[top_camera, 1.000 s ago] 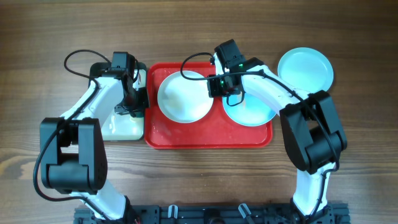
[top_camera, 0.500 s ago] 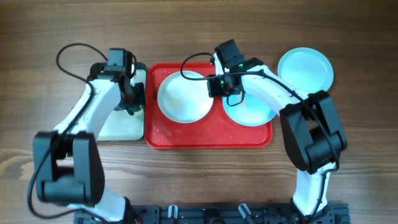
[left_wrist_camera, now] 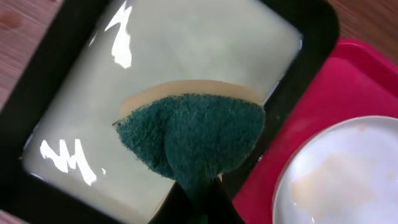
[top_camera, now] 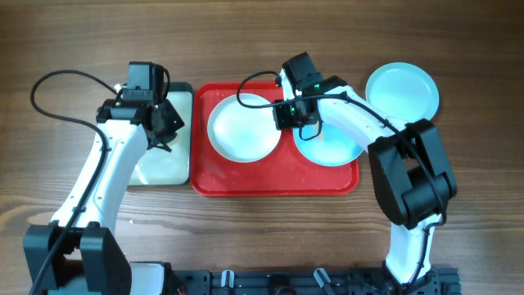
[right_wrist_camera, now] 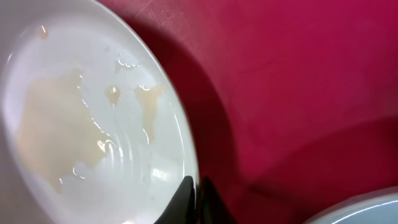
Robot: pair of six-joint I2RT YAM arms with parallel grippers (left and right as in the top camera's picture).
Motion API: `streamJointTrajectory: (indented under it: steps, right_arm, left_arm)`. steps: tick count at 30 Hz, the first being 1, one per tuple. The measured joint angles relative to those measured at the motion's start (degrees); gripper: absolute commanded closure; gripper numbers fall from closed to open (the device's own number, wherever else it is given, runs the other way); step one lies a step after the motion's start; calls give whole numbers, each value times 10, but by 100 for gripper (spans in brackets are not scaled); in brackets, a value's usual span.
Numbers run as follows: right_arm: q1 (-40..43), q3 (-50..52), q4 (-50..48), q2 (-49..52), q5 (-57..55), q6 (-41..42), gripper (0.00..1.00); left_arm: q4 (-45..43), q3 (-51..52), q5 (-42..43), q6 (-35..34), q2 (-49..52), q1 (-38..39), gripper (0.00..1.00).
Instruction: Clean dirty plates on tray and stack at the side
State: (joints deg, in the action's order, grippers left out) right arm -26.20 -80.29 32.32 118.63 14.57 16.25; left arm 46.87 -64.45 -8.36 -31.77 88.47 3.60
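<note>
The red tray (top_camera: 270, 185) holds a white plate (top_camera: 237, 131) smeared with pale residue (right_wrist_camera: 56, 130) and a turquoise plate (top_camera: 332, 149) to its right. A second turquoise plate (top_camera: 403, 90) lies on the table beyond the tray's right end. My right gripper (top_camera: 286, 115) is shut on the white plate's right rim (right_wrist_camera: 186, 155), its fingertips (right_wrist_camera: 198, 194) pinching the edge. Over the small black-rimmed tray, my left gripper (top_camera: 161, 135) is shut on a green sponge (left_wrist_camera: 193, 134) with a tan backing, held above the pale liquid.
The black-rimmed tray (top_camera: 168, 168) with pale soapy liquid (left_wrist_camera: 186, 56) sits flush against the red tray's left side (left_wrist_camera: 354, 87). Cables loop beside the grippers and run along both arms. Bare wooden table surrounds the trays.
My left arm has swung left and outward with the sponge, away from the red tray's edge, to the middle of the small tray. The right arm and the plates have not moved.
</note>
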Motion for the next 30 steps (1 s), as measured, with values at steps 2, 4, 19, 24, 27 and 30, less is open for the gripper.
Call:
streamJointTrajectory:
  steps: [2, 4, 19, 24, 27, 30]
  right_arm:
    - [0, 0, 0, 0, 0, 0, 96]
    - [0, 0, 0, 0, 0, 0, 96]
    - [0, 0, 0, 0, -3, 17, 96]
    - [0, 0, 5, 0, -7, 26, 96]
    - [0, -10, 35, 0, -12, 28, 96]
    - [0, -42, 81, 1, -27, 30, 96]
  left_arm:
    - [2, 0, -10, -3, 0, 0, 96]
    - [5, 0, -24, -5, 0, 0, 96]
    - [3, 0, -26, 6, 0, -45, 96]
    - [-8, 0, 2, 24, 0, -48, 96]
    - [-9, 0, 16, 30, 0, -55, 96]
    - [-10, 0, 23, 32, 0, -66, 96]
